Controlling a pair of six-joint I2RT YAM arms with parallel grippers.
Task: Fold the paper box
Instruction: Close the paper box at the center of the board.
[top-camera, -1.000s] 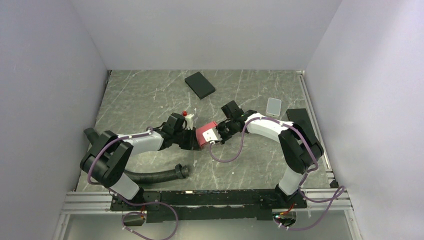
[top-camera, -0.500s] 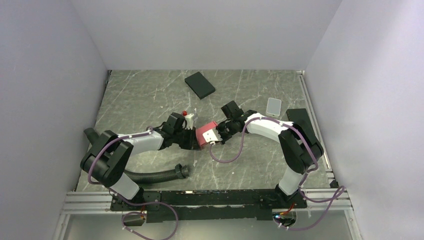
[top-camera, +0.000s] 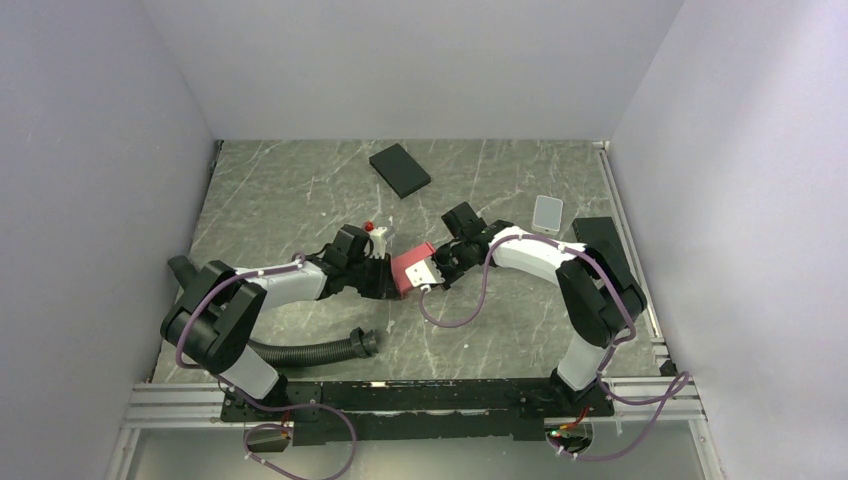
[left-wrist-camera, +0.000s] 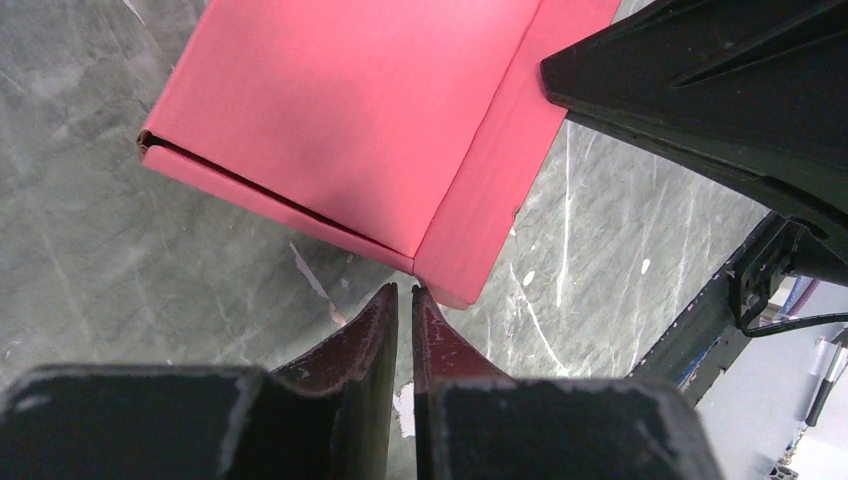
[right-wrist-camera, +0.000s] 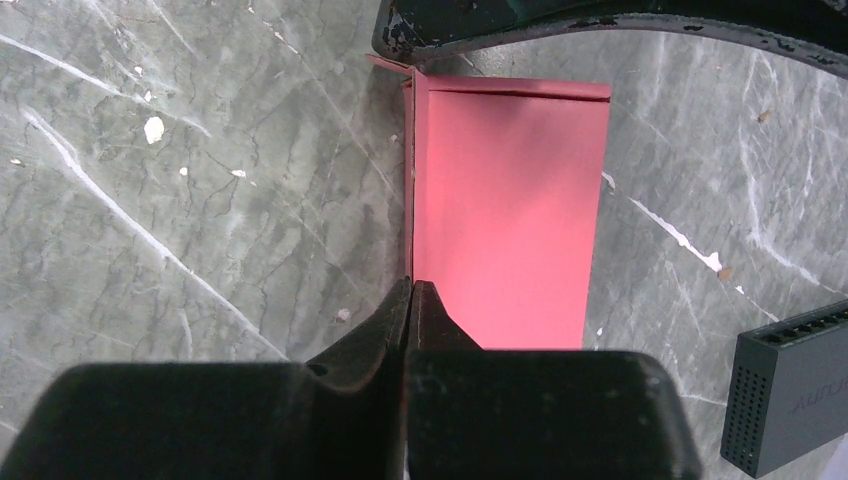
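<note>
The grey marbled table (top-camera: 280, 200) bears a flat black rectangular box (top-camera: 400, 170) far centre, a small pale rectangular case (top-camera: 547, 212) far right, and a black ribbed hose (top-camera: 310, 352) near left

You're looking at the pinkish-red box (top-camera: 409, 269), partly folded, one narrow flap creased, at mid-worktop (top-camera: 290, 200).

Pinkish-red paper box (top-camera: 408, 268) near table (top-camera: 280, 200) centre, left gripper (top-camera: 386, 272) at its 9 o'clock edge, right gripper (top-camera: 433, 272) at its 3 o'clock; black flat box (top-camera: 400, 170) toward 12, corrugated hose (top-camera: 300, 352) toward 8.
</note>
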